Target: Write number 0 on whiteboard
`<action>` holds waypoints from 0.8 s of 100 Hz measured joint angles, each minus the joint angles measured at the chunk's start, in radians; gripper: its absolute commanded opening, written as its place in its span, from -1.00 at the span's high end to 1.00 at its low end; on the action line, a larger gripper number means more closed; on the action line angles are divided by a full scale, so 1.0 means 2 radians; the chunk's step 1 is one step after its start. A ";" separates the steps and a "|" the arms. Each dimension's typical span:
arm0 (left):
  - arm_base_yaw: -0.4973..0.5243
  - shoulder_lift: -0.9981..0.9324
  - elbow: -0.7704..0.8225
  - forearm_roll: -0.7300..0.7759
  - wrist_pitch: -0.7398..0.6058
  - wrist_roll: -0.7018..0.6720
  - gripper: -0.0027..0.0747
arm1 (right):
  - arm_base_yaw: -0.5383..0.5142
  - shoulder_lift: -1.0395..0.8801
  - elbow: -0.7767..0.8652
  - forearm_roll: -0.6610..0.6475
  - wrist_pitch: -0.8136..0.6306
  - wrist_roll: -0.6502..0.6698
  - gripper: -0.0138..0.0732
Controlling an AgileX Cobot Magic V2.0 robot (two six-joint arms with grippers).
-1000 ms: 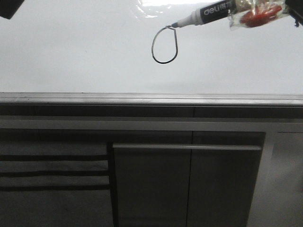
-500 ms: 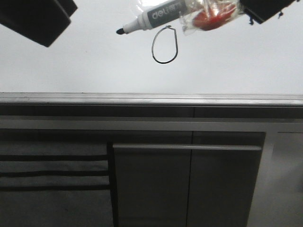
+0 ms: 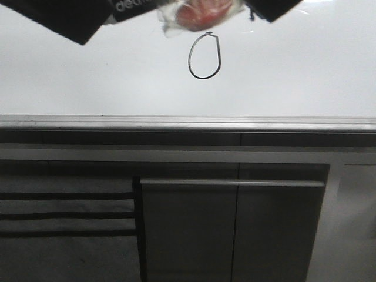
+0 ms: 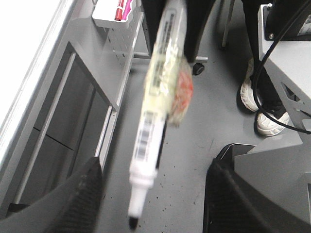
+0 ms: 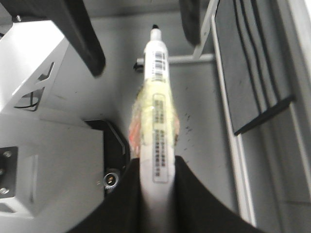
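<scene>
The number 0 (image 3: 204,56), a thin black oval with a nub at its top, is drawn on the whiteboard (image 3: 88,76). My right gripper (image 3: 273,7) is at the top edge, shut on a white marker (image 5: 158,92) wrapped in clear tape with a red patch (image 3: 200,12). In the right wrist view the right gripper (image 5: 156,162) clamps the marker's rear end. The marker (image 4: 155,107) points between the open jaws of my left gripper (image 4: 155,167) without touching its fingers (image 4: 82,194). The left gripper (image 3: 64,20) covers the marker's tip in the front view.
A grey metal rail (image 3: 188,122) runs under the board. Dark grey cabinet fronts (image 3: 188,235) with a bar handle (image 3: 232,183) lie below it. A white basket with red markers (image 4: 114,12), a person's white shoes (image 4: 265,114) and cables lie on the floor side.
The right gripper carried the marker off the top of the 0, up and to the left. The left gripper came in from the top left, and the marker's tip now sits between its jaws.
</scene>
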 measured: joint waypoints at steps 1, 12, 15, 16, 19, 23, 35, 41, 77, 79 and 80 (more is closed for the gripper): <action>0.000 0.000 0.000 0.000 0.000 0.000 -0.18 | 0.001 0.000 0.000 0.000 -0.002 -0.002 0.69; 0.000 0.000 0.000 0.000 -0.001 0.000 -0.18 | 0.015 0.000 0.000 0.000 -0.023 -0.014 0.69; 0.000 0.000 0.000 0.000 -0.001 0.000 -0.18 | 0.018 0.000 0.000 0.000 -0.026 -0.015 0.69; 0.000 0.000 0.000 0.000 -0.001 0.000 -0.18 | 0.018 0.000 0.000 0.000 -0.027 -0.015 0.69; 0.000 0.000 0.000 0.000 -0.001 0.000 -0.17 | 0.019 0.000 0.000 0.000 -0.029 -0.018 0.69; 0.000 0.000 0.000 0.000 -0.001 0.000 -0.17 | 0.019 0.000 0.000 0.000 -0.030 -0.019 0.69; 0.000 0.000 0.000 0.000 -0.001 0.000 -0.04 | 0.019 0.000 0.000 0.000 -0.031 -0.019 0.69; 0.000 0.000 0.000 0.000 -0.003 0.000 0.10 | 0.019 0.000 0.000 0.000 -0.031 -0.019 0.69; 0.000 0.000 0.000 0.000 -0.014 0.000 0.67 | 0.019 0.000 0.000 0.000 -0.031 -0.021 0.62; 0.000 0.000 0.000 0.000 -0.014 0.000 0.67 | 0.019 0.000 0.000 0.000 -0.031 -0.021 0.57; 0.000 0.000 0.000 0.000 -0.014 0.000 0.67 | 0.019 0.000 0.000 0.000 -0.030 -0.021 0.55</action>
